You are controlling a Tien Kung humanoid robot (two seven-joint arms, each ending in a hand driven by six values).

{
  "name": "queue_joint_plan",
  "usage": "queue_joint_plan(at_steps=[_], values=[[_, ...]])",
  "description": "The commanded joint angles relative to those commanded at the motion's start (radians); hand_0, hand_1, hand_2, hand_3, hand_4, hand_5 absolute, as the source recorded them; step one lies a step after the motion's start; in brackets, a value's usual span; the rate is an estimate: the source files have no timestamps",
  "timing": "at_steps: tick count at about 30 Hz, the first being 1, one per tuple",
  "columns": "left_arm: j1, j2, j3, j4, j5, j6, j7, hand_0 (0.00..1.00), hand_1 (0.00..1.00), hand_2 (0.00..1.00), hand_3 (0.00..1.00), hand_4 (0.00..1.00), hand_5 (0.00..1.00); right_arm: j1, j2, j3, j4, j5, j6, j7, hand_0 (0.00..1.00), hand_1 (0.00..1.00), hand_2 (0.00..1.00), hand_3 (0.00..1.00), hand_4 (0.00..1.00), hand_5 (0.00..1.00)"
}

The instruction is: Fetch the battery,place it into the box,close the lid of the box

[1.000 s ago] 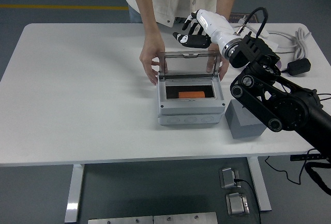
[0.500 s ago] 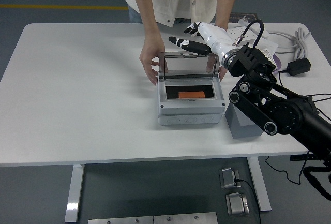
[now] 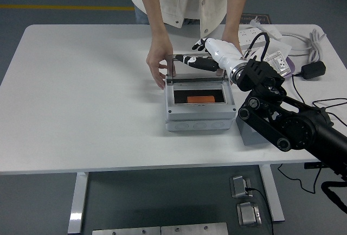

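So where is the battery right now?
In the head view, the orange battery lies inside the open grey box at table centre, below the raised lid.

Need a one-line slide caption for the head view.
Right hand presses the open lid of the box, battery inside; person's hands brace it.

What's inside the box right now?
An orange battery lies in the dark opening of the box, toward its right. The near wall hides the front of the floor; the lid stands open.
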Motion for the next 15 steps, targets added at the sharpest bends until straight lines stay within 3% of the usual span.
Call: queue_joint_plan(at_steps=[3,4,9,10,15], values=[[0.001,0.001,-0.001,0.000,0.000,0.001,0.000,0.452,0.587,0.547,0.535,0.306,0.002,-0.003,-0.006,-0.003,0.018,-0.016,0.004,-0.018,0.892,0.745,0.743,0.741,0.981,0.998],[0.001,0.001,0.000,0.000,0.000,0.001,0.000,0.453,0.587,0.547,0.536,0.305,0.002,-0.004,-0.008,-0.003,0.022,-0.018,0.005,-0.024,0.673,0.688,0.720,0.739,0.968,0.998],[0.001,0.001,0.002,0.000,-0.003,0.001,0.000,0.453,0.587,0.547,0.536,0.305,0.002,-0.010,-0.015,-0.004,0.046,-0.036,0.008,-0.048,0.673,0.688,0.720,0.739,0.968,0.998],[0.001,0.001,0.003,0.000,-0.005,0.001,-0.001,0.452,0.586,0.546,0.535,0.303,0.002,-0.011,-0.016,-0.004,0.049,-0.037,0.010,-0.050,0.289,0.627,0.684,0.716,0.964,0.998],[0.002,0.001,0.003,0.000,-0.008,0.001,-0.001,0.452,0.586,0.546,0.535,0.303,0.002,-0.019,-0.023,-0.006,0.067,-0.044,0.016,-0.059,0.289,0.627,0.684,0.716,0.964,0.998]])
